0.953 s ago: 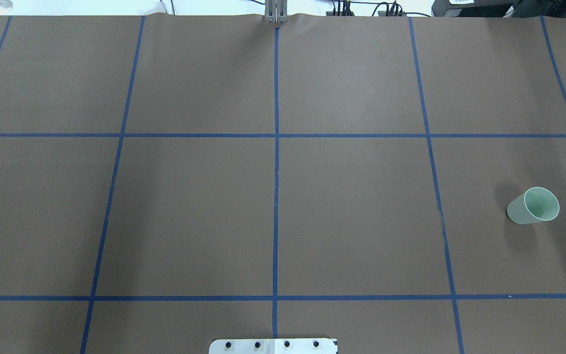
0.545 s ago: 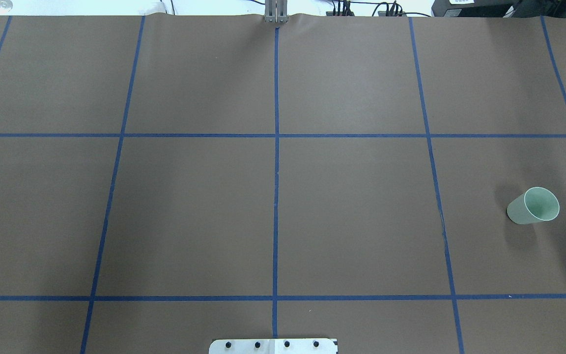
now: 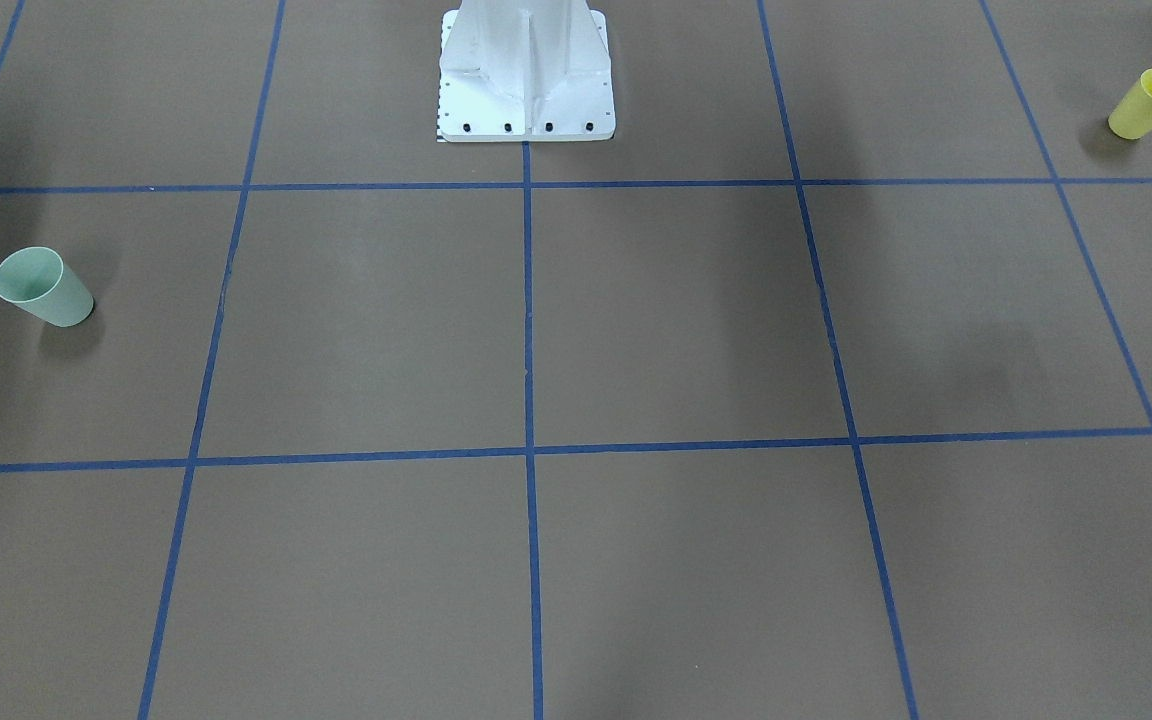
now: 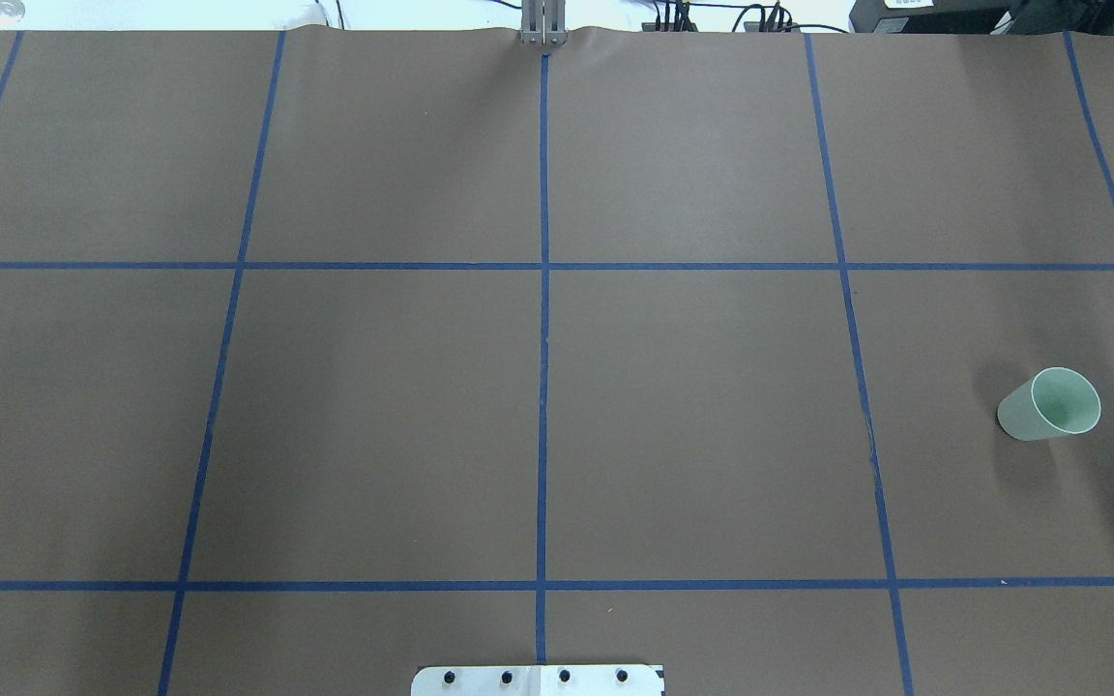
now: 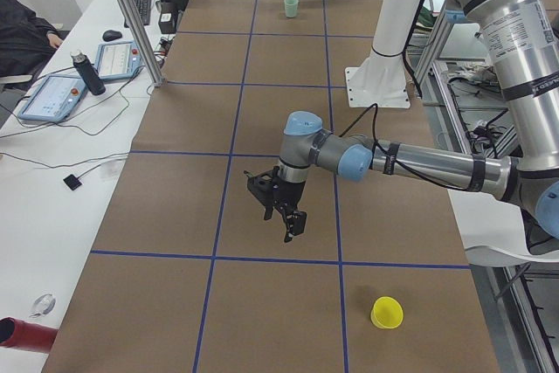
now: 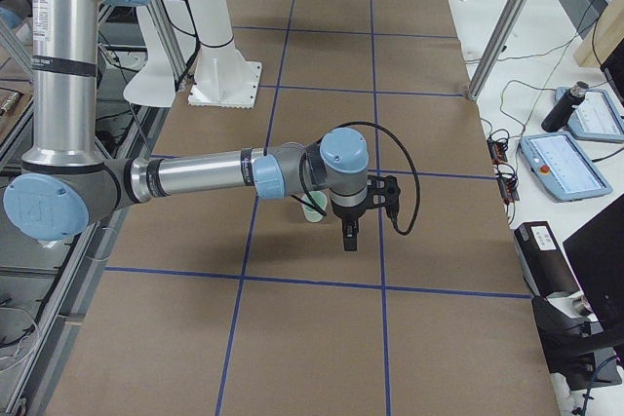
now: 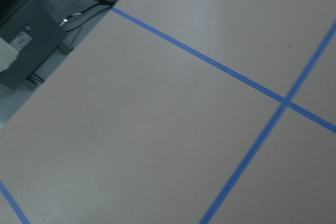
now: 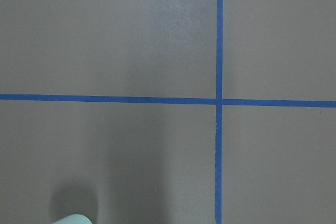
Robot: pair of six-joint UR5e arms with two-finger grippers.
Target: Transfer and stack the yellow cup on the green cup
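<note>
Opening reach, I judge; the yellow cup (image 3: 1149,103) stands upright at the tabletop's (image 4: 373,406) left end, the green cup (image 4: 1050,404) far right; the left hand (image 5: 290,226) hovers near the yellow cup (both it and the right hand (image 6: 349,237) are spread); next it must descend over the yellow cup's rim.

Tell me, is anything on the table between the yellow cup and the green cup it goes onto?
Nothing visible does. The yellow cup and the green cup sit at opposite ends of the table, with only bare brown surface and blue tape lines between them. The robot's white base stands off that line.
</note>
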